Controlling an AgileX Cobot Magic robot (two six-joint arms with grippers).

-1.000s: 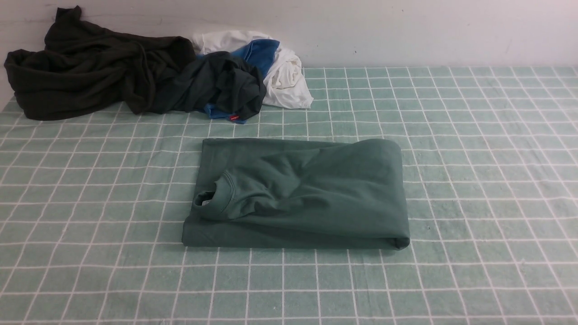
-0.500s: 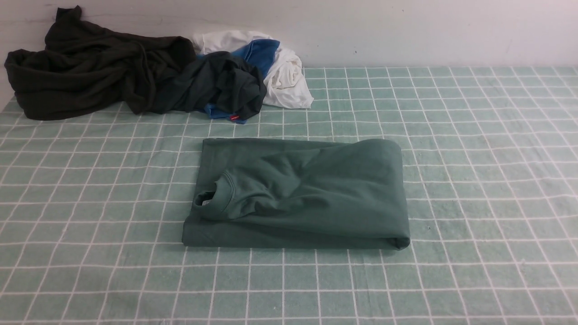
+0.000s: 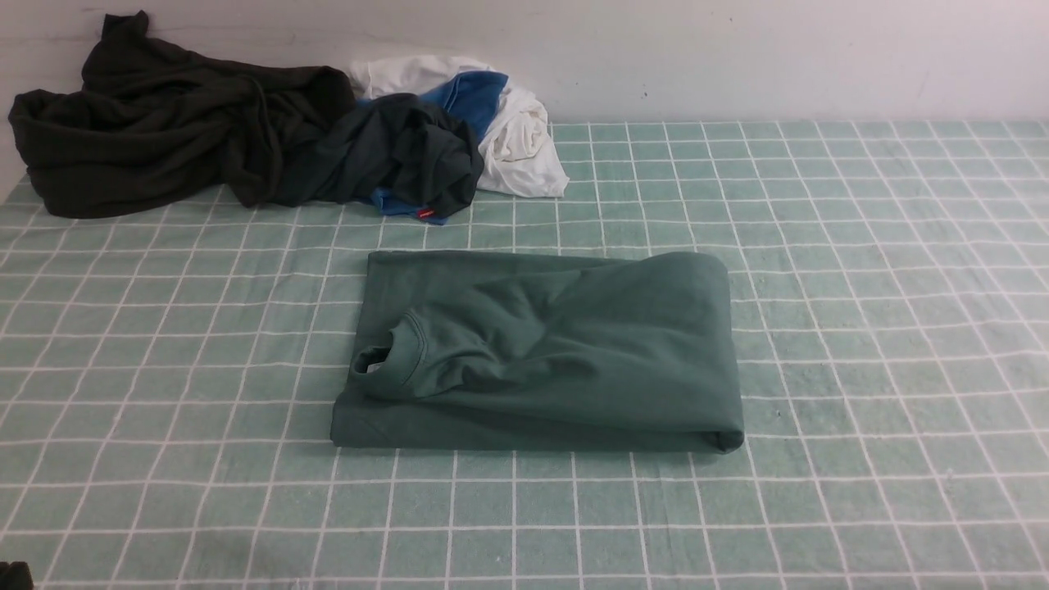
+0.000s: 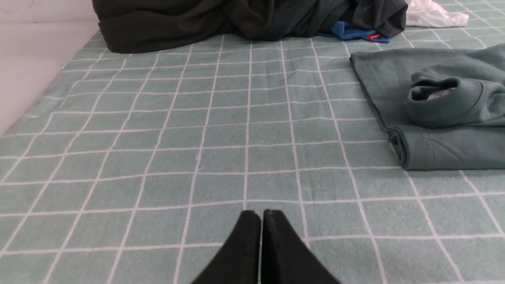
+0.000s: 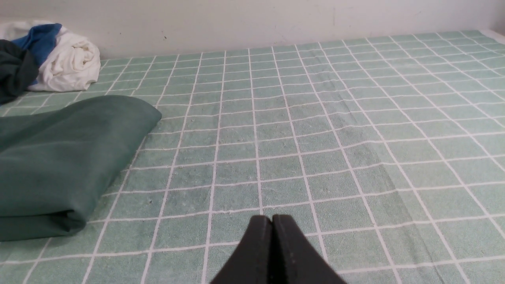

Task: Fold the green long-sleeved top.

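Observation:
The green long-sleeved top (image 3: 549, 352) lies folded into a flat rectangle in the middle of the checked cloth, its ribbed collar (image 3: 389, 356) at its left end. It also shows in the left wrist view (image 4: 442, 106) and in the right wrist view (image 5: 59, 157). My left gripper (image 4: 260, 215) is shut and empty, low over the cloth, well left of the top. My right gripper (image 5: 272, 219) is shut and empty, to the right of the top. In the front view only a dark sliver shows at the lower left corner (image 3: 12, 576).
A very dark olive-black garment (image 3: 156, 123) is heaped at the back left by the wall. Beside it lie a dark teal-grey garment with a small red tag (image 3: 401, 160), a blue piece (image 3: 471, 94) and a white garment (image 3: 516, 135). The checked cloth (image 3: 860, 287) covers the table.
The top and the pile have not moved. A dark sliver has come into the lower left corner of the front view.

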